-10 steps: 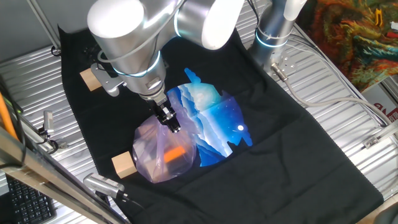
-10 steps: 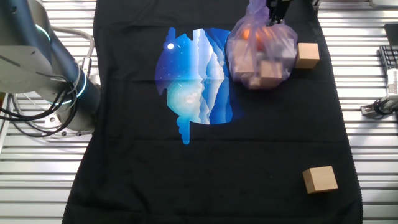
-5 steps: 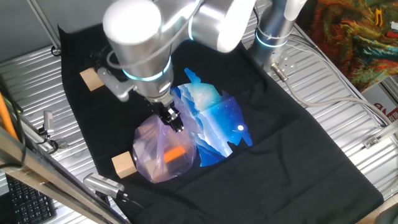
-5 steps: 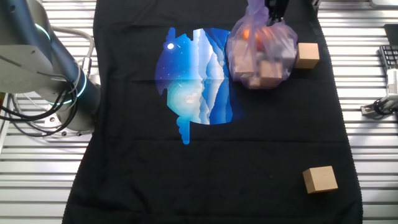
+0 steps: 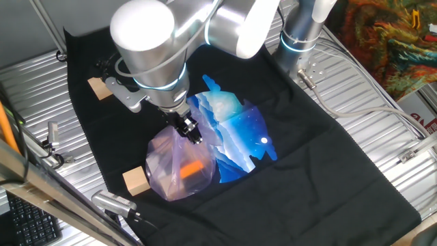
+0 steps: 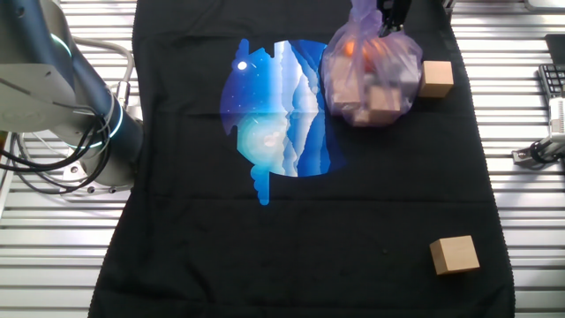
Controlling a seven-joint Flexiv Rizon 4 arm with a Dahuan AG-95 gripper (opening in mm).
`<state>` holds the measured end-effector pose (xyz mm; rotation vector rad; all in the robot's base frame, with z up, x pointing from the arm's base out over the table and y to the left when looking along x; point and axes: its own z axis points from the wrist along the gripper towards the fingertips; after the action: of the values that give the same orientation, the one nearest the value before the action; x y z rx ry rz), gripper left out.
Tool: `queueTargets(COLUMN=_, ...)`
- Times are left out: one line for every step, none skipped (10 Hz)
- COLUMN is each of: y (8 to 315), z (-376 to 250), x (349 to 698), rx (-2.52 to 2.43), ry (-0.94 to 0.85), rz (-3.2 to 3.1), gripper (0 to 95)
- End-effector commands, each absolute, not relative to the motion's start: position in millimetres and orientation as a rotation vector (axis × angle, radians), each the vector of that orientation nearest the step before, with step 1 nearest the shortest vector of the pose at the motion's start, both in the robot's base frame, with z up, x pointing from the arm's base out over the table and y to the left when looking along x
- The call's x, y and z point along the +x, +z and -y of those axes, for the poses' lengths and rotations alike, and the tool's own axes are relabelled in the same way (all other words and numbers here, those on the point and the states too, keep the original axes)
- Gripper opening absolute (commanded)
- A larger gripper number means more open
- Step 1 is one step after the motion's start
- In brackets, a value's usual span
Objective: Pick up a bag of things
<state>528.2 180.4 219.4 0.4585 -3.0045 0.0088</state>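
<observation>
Our arm reaches from base at 1 o'clock of one fixed view, big silver elbow joint high over centre, wrist pointing straight down. Our gripper (image 5: 191, 131) hangs at lowest end, small black fingers (image 5: 194, 137) close together, near closed; whether we pinch anything between them, cannot tell. In the other fixed view our base column stands at 9 o'clock edge, gripper (image 6: 394, 12) only just enters at 12 o'clock, mostly cropped, dark fingers pointing down
</observation>
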Motion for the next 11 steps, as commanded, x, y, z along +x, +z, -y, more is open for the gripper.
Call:
queueTargets(y=217.4, z=-181.3, x=528.9, rx=0.454, ry=0.01, rz=3.004, gripper=76.0)
queueTargets(y=214.5, z=-181.3, x=527.9, rx=0.452, ry=0.01, rz=3.005, gripper=76.0)
queueTargets(y=209.9, z=-179.9, x=525.2, rx=0.452, ry=0.007, rz=3.005, gripper=76.0)
queueTargets(y=203.9, z=-177.5, x=521.1, rx=0.454, ry=0.004, rz=3.003, gripper=76.0)
queueTargets(y=199.1, z=-175.4, x=517.5, rx=0.454, ry=-0.003, rz=3.005, gripper=76.0)
queueTargets(y=195.6, z=-174.3, x=516.3, rx=0.453, ry=-0.016, rz=3.007, gripper=76.0)
queueTargets(y=194.2, z=-174.2, x=516.5, rx=0.451, ry=-0.02, rz=3.007, gripper=76.0)
queueTargets(y=193.8, z=-174.5, x=516.6, rx=0.446, ry=-0.029, rz=3.009, gripper=76.0)
queueTargets(y=193.1, z=-174.4, x=516.8, rx=0.445, ry=-0.028, rz=3.009, gripper=76.0)
queueTargets(y=192.6, z=-174.3, x=516.9, rx=0.448, ry=-0.028, rz=3.009, gripper=76.0)
queueTargets(y=191.2, z=-174.1, x=517.1, rx=0.45, ry=-0.028, rz=3.009, gripper=57.0)
